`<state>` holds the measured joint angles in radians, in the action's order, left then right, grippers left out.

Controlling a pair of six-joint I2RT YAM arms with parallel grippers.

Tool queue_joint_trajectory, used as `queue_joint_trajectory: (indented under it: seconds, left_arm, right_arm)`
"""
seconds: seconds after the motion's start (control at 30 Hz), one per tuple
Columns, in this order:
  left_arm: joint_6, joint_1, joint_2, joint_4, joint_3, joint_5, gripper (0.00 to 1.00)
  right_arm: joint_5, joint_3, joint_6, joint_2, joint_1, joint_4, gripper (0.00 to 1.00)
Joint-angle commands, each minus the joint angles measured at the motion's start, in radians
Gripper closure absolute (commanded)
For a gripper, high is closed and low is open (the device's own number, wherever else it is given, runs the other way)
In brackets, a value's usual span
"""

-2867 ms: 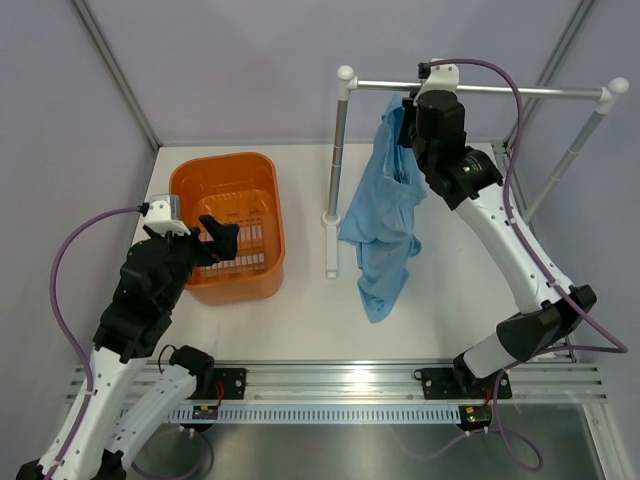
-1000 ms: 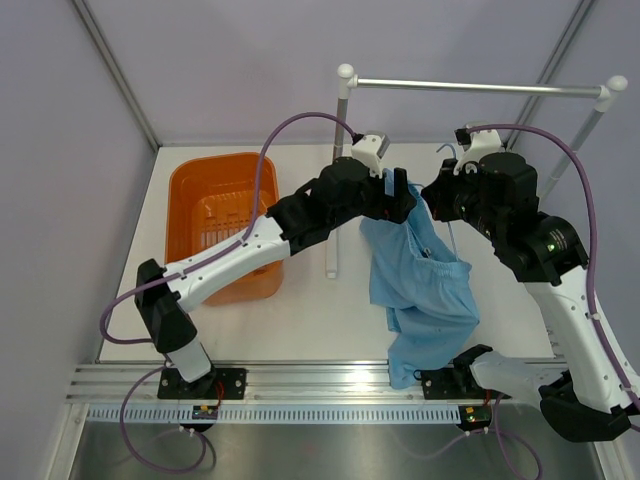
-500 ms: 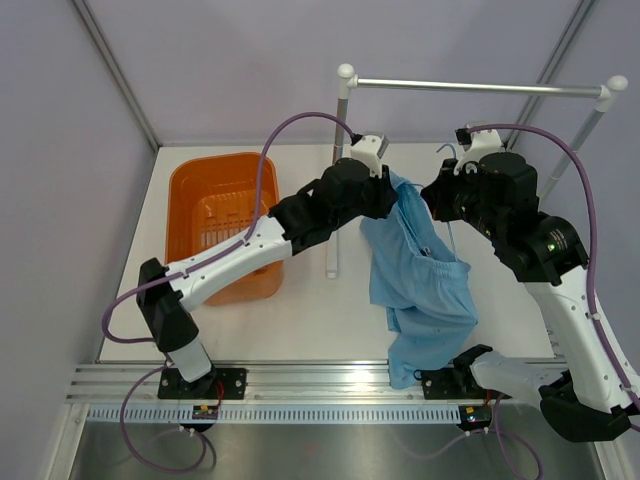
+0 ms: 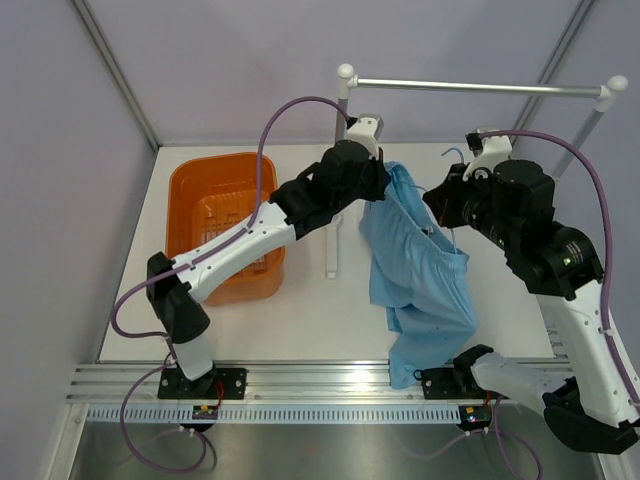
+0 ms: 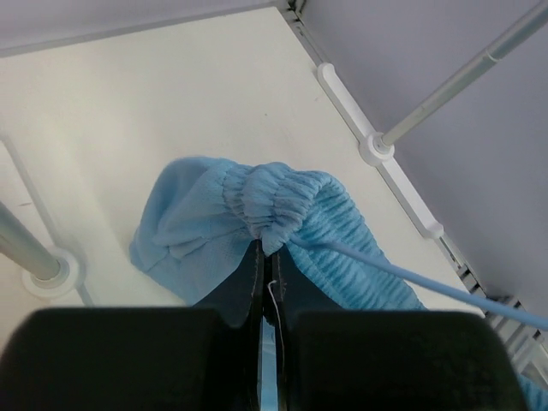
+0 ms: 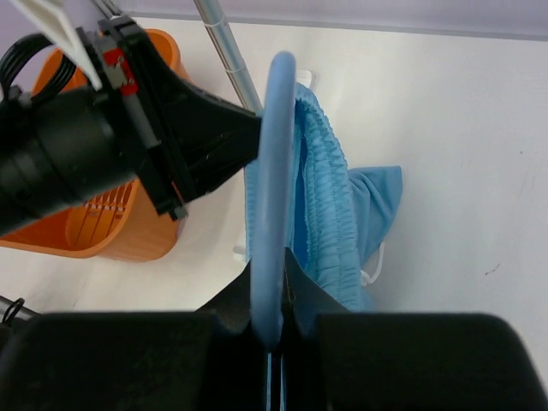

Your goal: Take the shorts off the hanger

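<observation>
An orange basket (image 4: 222, 160) sits at left, its slotted floor showing. The shorts (image 4: 420, 270), pale blue and wrinkled, hang above the table (image 4: 300, 320), long axis running from the gathered waistband at the far end toward the near edge. The left gripper (image 5: 267, 255) is pinched on the waistband. The right gripper (image 6: 272, 287) is clamped on the hanger (image 6: 274, 154), whose wire runs into the waist.
</observation>
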<state>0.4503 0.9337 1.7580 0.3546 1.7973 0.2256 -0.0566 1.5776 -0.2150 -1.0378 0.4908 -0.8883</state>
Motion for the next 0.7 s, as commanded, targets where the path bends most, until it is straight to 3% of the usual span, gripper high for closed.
queue_joint_trajectory:
  seconds: [0.0, 0.3, 0.5, 0.67]
  left_arm:
    - [-0.004, -0.078, 0.040, 0.006, 0.062, 0.098, 1.00]
    - [-0.010, -0.134, 0.084, 0.012, 0.054, 0.086, 1.00]
    - [-0.021, -0.133, 0.092, -0.005, 0.004, -0.002, 1.00]
    - [-0.082, -0.079, -0.032, -0.161, -0.157, -0.063, 1.00]
  right_arm:
    - [0.092, 0.015, -0.024, 0.059, 0.011, 0.003, 1.00]
    - [0.089, 0.018, -0.027, 0.094, 0.009, -0.001, 1.00]
    - [0.092, 0.027, -0.030, 0.104, 0.009, 0.025, 1.00]
    - [0.011, 0.015, -0.049, 0.094, 0.009, 0.069, 1.00]
